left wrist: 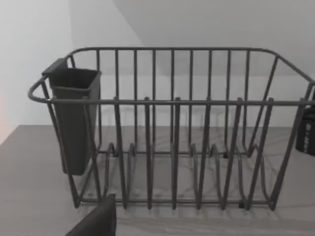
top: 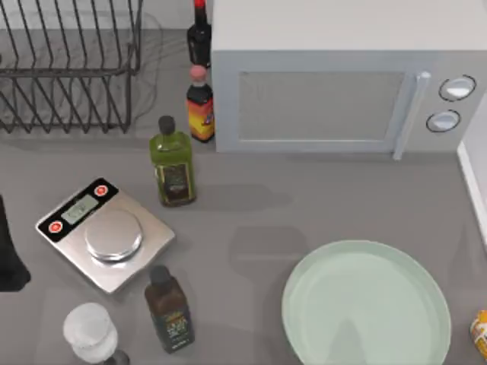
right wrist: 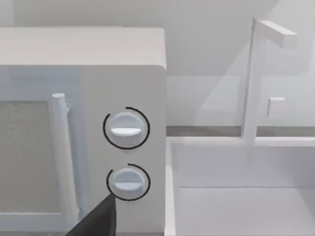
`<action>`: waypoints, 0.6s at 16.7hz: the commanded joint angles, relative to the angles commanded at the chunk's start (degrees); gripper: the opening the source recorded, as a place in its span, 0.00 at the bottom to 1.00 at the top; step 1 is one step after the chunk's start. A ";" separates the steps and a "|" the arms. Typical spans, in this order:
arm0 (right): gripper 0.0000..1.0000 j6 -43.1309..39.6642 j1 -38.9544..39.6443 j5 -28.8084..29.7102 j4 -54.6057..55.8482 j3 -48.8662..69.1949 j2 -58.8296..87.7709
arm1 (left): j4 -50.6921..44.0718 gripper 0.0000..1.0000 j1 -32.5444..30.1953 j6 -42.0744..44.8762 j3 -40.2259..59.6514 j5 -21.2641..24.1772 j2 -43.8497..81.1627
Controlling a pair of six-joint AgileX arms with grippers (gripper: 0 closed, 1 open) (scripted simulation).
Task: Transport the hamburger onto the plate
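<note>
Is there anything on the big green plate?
Nothing lies on the plate; its pale green inside is bare. The hamburger sits on the table beside its right rim, at the top view's right edge. Whatever is under the plate is covered.

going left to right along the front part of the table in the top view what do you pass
Glass → dark bottle → plate → hamburger at the table's right edge.

Even, diffuse overhead light; soft shadows beside the olive oil bottle [top: 174, 162] and microwave [top: 342, 76] on the worktop [top: 251, 220] (no glare); slightly soft rendering throughout.
</note>
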 joint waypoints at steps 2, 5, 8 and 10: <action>1.00 0.01 0.02 0.00 -0.07 0.06 0.08 | 0.00 1.00 0.00 0.00 0.00 0.00 0.00; 1.00 0.52 0.97 -0.08 -3.49 2.83 3.81 | 0.00 1.00 0.00 0.00 0.00 0.00 0.00; 1.00 1.55 2.76 -0.02 -10.98 8.74 13.07 | 0.00 1.00 0.00 0.00 0.00 0.00 0.00; 1.00 2.37 4.23 0.08 -17.49 13.62 22.17 | 0.00 1.00 0.00 0.00 0.00 0.00 0.00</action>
